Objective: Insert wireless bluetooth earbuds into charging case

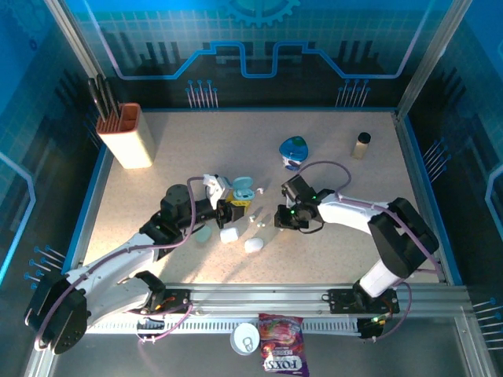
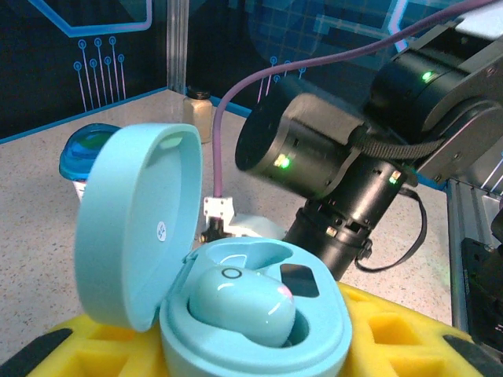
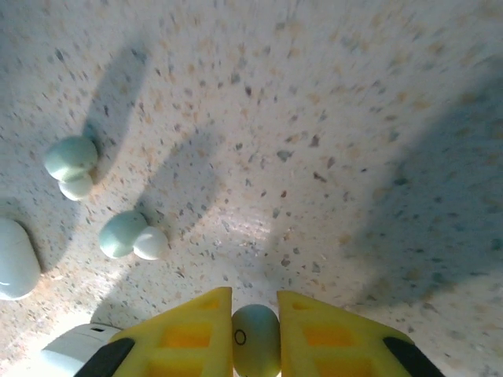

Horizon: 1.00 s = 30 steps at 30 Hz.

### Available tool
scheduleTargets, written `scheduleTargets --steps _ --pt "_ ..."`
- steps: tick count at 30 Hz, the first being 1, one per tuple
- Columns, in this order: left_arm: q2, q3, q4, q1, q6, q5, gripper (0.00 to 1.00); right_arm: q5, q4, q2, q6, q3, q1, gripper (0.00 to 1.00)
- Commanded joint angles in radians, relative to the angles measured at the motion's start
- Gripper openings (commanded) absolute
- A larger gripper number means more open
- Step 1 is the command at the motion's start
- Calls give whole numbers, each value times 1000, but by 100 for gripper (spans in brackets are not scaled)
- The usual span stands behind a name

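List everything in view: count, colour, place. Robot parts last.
open case: one, pale teal, in the left gripper.
seated earbud: one, teal, inside it.
held earbud: one, pale teal, in the right gripper.
loose earbuds: two, teal with white tips, on the table.
closed cases: two, white, mid-table.
knife block: one, orange and cream, far left.
blue container: one, far centre.
bottle: one, pale, far right.
sweet packet: one, purple, outside the near rail.
arms: two, black and white, yellow fingers shut on their loads.

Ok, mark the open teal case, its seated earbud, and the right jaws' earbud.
Open teal plastic case (image 2: 134,228): left wrist, lid.
Seated teal earbud (image 2: 240,310): left wrist, top.
Gripped pale earbud (image 3: 255,339): right wrist, body.
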Motion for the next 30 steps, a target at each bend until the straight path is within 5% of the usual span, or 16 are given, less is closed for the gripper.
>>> scheduleTargets --steps 1,9,16,21,30 --pt "16 23 47 5 11 6 39 7 26 -81 12 -29 -20 19" --pt "103 -9 180 6 -29 28 39 -82 149 -346 -134 -53 -27 20" --pt "153 4 232 9 -36 189 39 -267 274 -537 -242 -45 -24 19" --pt "180 14 277 14 -74 282 39 -371 339 -571 -267 -25 -9 14" --pt "208 11 384 17 -128 373 39 -366 339 -499 -292 29 37 16"
